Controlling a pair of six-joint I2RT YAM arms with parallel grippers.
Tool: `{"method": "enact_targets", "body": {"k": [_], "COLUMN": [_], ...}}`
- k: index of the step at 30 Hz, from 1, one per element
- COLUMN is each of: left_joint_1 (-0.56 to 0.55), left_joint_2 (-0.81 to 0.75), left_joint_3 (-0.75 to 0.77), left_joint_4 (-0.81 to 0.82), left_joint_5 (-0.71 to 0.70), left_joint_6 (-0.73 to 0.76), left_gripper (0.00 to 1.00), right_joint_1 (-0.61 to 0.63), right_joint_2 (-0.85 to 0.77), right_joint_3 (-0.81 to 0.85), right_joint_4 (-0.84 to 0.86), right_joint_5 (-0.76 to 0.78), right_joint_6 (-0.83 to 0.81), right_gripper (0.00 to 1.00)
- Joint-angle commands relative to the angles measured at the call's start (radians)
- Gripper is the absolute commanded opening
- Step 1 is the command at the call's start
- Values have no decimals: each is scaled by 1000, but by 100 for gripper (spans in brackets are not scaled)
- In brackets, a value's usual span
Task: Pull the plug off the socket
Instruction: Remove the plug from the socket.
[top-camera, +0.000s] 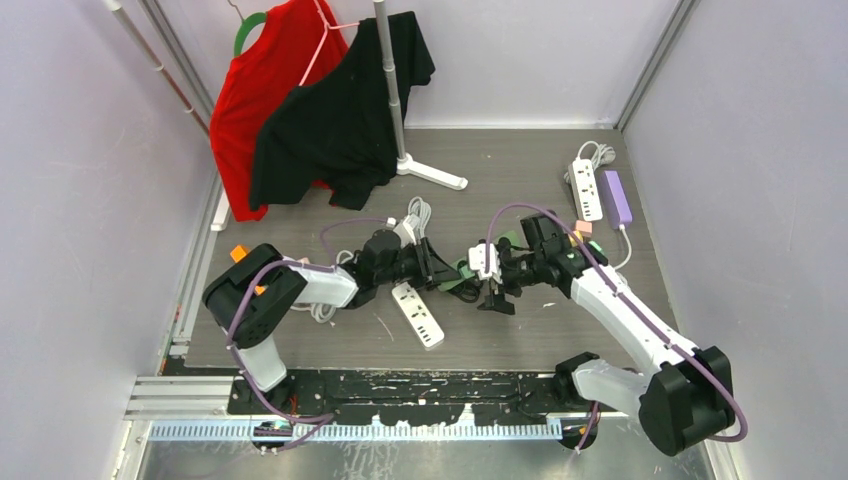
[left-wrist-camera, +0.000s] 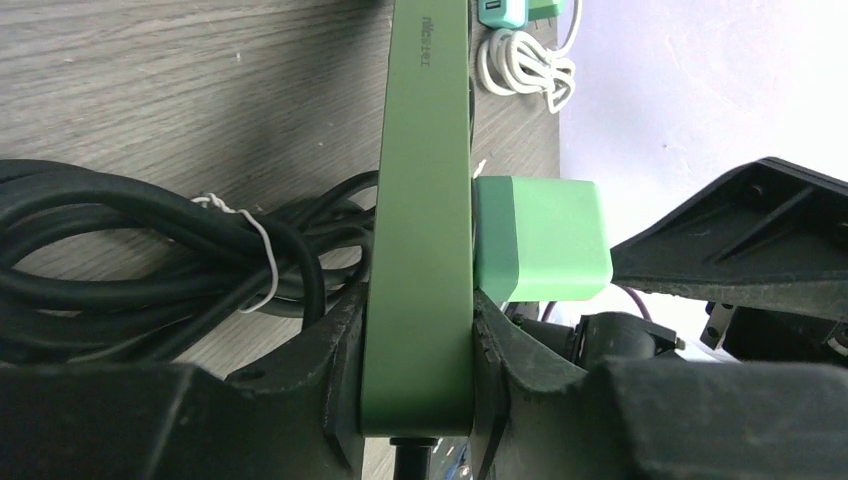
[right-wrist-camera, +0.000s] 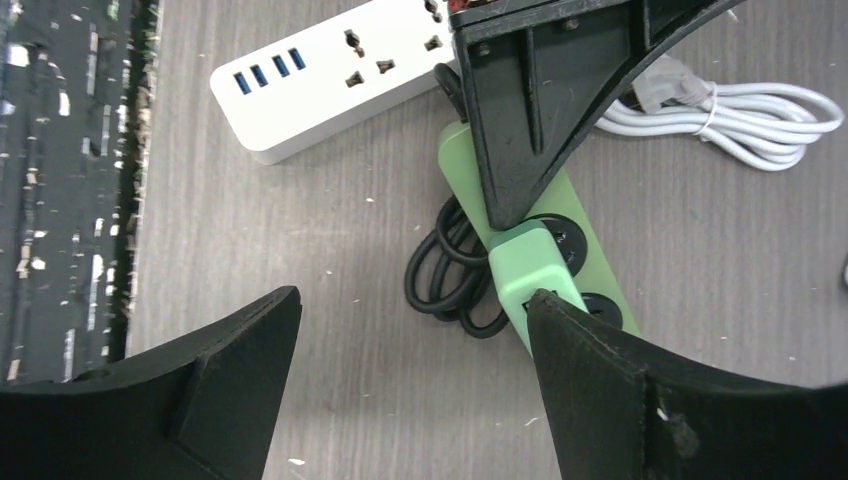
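1. Red shirt (top-camera: 262, 90) + black shirt (top-camera: 330, 130): hung on stand (top-camera: 392, 80), rear L of table (top-camera: 520, 160).
2. L gripper (left-wrist-camera: 418, 340): fingers pinched tight on both long sides of green power strip (left-wrist-camera: 418, 180), so the strip is held. Can't tell if strip is lifted or resting on table.
3. Black cord (left-wrist-camera: 120, 230): looped bundle w/ white wire tie, on table just beside the strip.
4. White power strip (top-camera: 418, 314): flat on table, just in front of L gripper, sockets + USB ports up, untouched.
5. Green plug (left-wrist-camera: 545, 240): task item. Seated in strip's socket face, body flush against it, mid-table btwn the two grippers.
6. R gripper (right-wrist-camera: 410, 370): fingers spread wide, nothing gripped. One fingertip (right-wrist-camera: 560, 330) at plug's near end; touching or just above, can't tell. Other finger over bare table.
7. White coiled cable (right-wrist-camera: 760, 110): tied, on table near the strip.
8. 2nd white strip (top-camera: 586, 190) + purple block (top-camera: 617, 197): side by side, rear R, well apart from both grippers.
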Motion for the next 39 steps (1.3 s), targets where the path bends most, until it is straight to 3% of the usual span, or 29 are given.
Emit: {"method": "enact_targets", "body": {"k": [1, 6, 11, 31, 36, 39], "left_joint_1": [-3, -3, -3, 1, 2, 2], "left_joint_2": [-44, -43, -46, -39, -36, -32], "left_joint_3": [34, 48, 66, 119, 131, 135], "left_joint_4": [-53, -88, -140, -235, -246, -246], "left_joint_5": [-6, 15, 48, 163, 188, 203], "left_joint_6": [-17, 3, 41, 102, 110, 114], "left_gripper": [0, 0, 0, 0, 0, 0], "right_joint_1": [52, 59, 41, 46, 96, 124], "right_joint_2": [-4, -23, -42, -6, 26, 28], "right_joint_3": [-29, -22, 59, 50, 12, -10], "right_joint_4": [136, 155, -13, 81, 123, 137], "right_joint_5": [100, 186, 131, 216, 279, 305], "right_joint_6": [5, 4, -86, -112, -145, -167], "right_gripper": [87, 86, 78, 73, 50, 42]}}
